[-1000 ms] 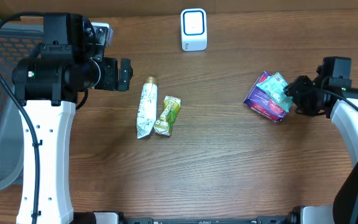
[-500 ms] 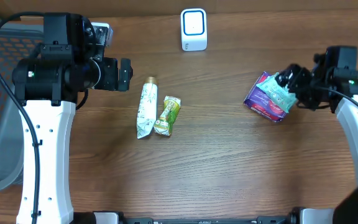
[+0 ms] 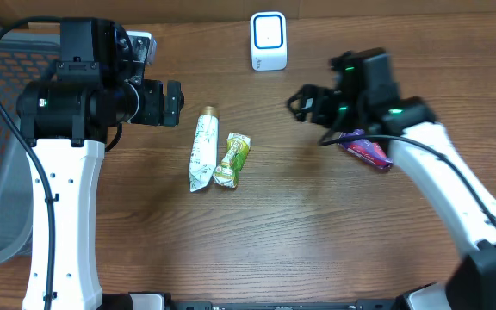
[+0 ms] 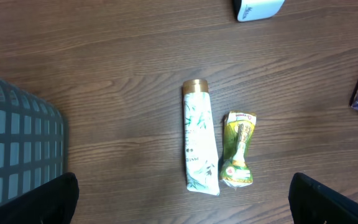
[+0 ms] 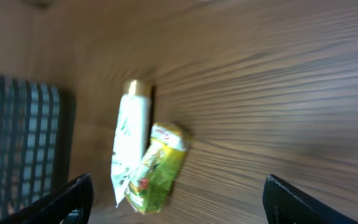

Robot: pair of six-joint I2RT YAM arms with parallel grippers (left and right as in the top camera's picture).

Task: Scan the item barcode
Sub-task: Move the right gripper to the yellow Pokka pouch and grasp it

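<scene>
Right of the white plastic tube (image 3: 201,148), the right gripper (image 3: 306,116) is held spread, apparently empty; the left gripper (image 3: 175,103) is likewise released.

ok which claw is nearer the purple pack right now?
Right. The right claw hovers close beside the purple pack, its arm over it; the left claw is far off, past the tube and green packet.

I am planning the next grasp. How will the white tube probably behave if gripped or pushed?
The tube lies flat with a crimped end, so it probably will not roll far. Its body likely yields when squeezed; the gold cap end seems stiffer. Being slim, it is probably light.
</scene>
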